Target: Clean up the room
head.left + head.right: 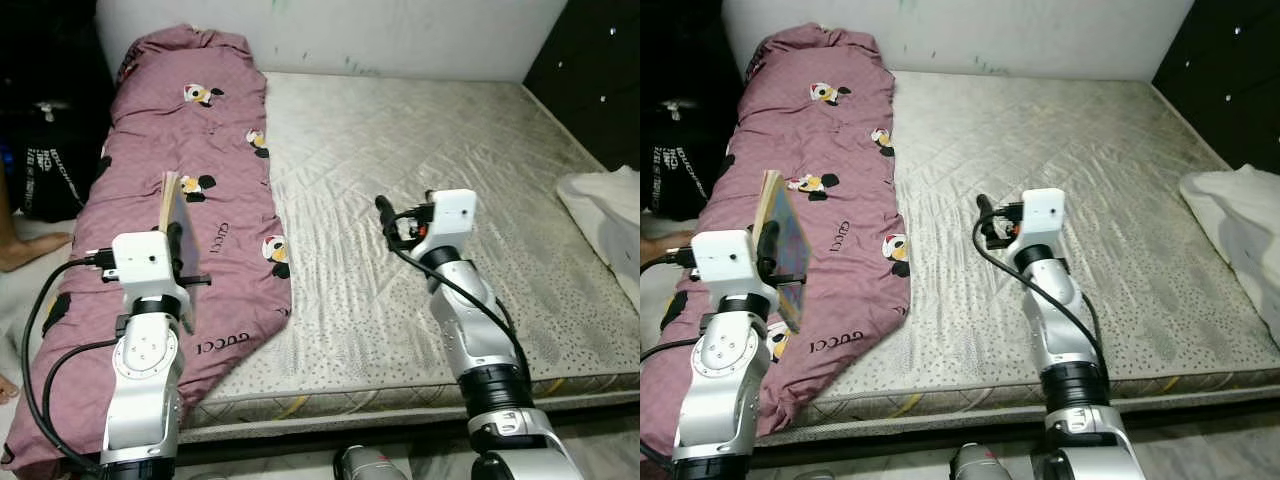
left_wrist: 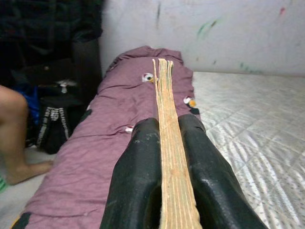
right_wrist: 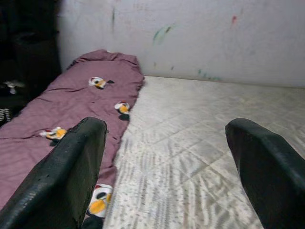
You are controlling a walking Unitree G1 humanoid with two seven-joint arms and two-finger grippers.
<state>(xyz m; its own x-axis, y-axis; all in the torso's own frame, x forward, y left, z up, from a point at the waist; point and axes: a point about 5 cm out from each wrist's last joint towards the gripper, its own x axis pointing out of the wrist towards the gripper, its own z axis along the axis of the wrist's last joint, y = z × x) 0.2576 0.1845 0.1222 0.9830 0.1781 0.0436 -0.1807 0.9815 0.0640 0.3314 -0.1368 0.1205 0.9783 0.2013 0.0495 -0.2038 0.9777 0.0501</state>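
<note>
The left tool (image 2: 167, 157) is clamped on a thin book with yellowed page edges and a colourful cover (image 1: 782, 240), its two black fingers (image 2: 138, 176) pressed against either face. The book stands on edge, upright in the grip, held above the near part of a long mauve quilt printed with cartoon ducks and lettering (image 1: 215, 130). In the left wrist view the page edges run straight out between the fingers toward the far end of the quilt.

The quilt lies along the left side of a bare grey quilted mattress (image 1: 420, 170), reaching from the white scuffed wall (image 1: 400, 35) down to the near edge, where it hangs over the side.

The right tool (image 3: 167, 167) hovers over the middle of the mattress with its fingers spread wide apart and nothing between them. It is well apart from the book and clear of the quilt's right edge.

A rumpled white cloth (image 1: 605, 215) lies on the right side of the mattress. On the left, beyond the quilt, a dark bag with white lettering (image 1: 45, 165) sits on the floor, and a person's bare leg and foot (image 2: 19, 138) rest near it.
</note>
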